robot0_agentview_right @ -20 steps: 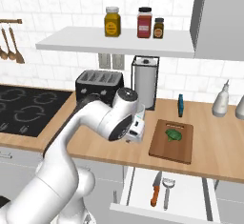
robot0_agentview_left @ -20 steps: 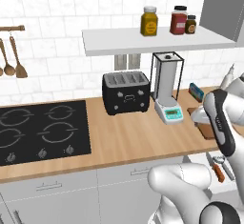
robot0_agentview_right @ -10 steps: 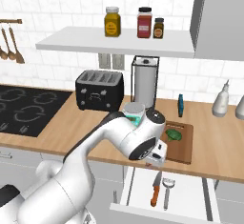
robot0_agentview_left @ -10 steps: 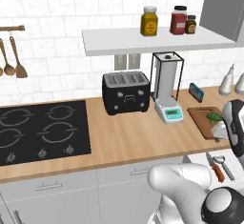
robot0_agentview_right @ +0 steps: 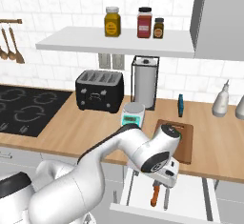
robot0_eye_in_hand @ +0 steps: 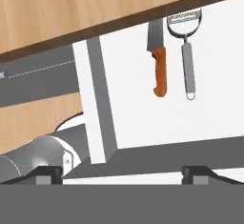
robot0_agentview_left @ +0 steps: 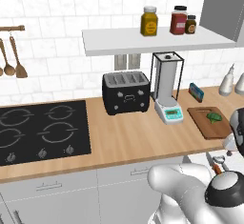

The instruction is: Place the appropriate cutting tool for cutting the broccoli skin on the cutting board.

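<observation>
The brown cutting board lies on the counter at the right, with the small green broccoli on it. In the right base view my arm hides the broccoli and part of the cutting board. Below the counter edge a white drawer stands pulled out. In it an orange-handled knife and a grey metal peeler lie side by side. My gripper hangs open over the drawer's near end, short of both tools, with nothing between its fingers. In the right base view the gripper hangs just above the knife.
A black toaster, a paper towel holder and a small scale stand along the counter's back. The hob is at the left. Jars sit on the shelf. Bottles and a blue object stand at the right.
My arm has swung right and down, from over the counter to over the open drawer. The board and broccoli are uncovered in the left base view. The gripper stayed open.
</observation>
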Controlling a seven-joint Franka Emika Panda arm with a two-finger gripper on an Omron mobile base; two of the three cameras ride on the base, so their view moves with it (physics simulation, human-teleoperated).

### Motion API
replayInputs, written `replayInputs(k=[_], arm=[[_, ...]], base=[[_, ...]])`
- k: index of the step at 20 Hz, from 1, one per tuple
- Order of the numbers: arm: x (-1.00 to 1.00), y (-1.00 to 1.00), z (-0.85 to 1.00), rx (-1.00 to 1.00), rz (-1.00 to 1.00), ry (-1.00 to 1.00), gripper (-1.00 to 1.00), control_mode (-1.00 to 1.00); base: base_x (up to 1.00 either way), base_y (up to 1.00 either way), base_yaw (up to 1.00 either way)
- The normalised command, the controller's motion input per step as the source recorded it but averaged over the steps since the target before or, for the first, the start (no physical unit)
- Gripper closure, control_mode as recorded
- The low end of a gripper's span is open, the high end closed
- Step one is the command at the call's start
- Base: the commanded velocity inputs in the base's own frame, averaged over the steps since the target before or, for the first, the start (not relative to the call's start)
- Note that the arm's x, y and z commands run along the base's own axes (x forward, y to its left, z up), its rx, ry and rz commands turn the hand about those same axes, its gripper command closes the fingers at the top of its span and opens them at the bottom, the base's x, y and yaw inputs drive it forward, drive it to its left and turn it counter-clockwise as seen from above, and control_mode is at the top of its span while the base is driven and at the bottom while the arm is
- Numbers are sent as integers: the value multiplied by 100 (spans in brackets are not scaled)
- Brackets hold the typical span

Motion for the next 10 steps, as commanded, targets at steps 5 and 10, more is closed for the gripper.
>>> replayInputs(k=[5,10], arm=[[-21,-19,-28,-1,0,18,-100,-100],[-19,-29,-40,0,0,8,-100,-100]], base=[[0,0,0],[0,0,0]])
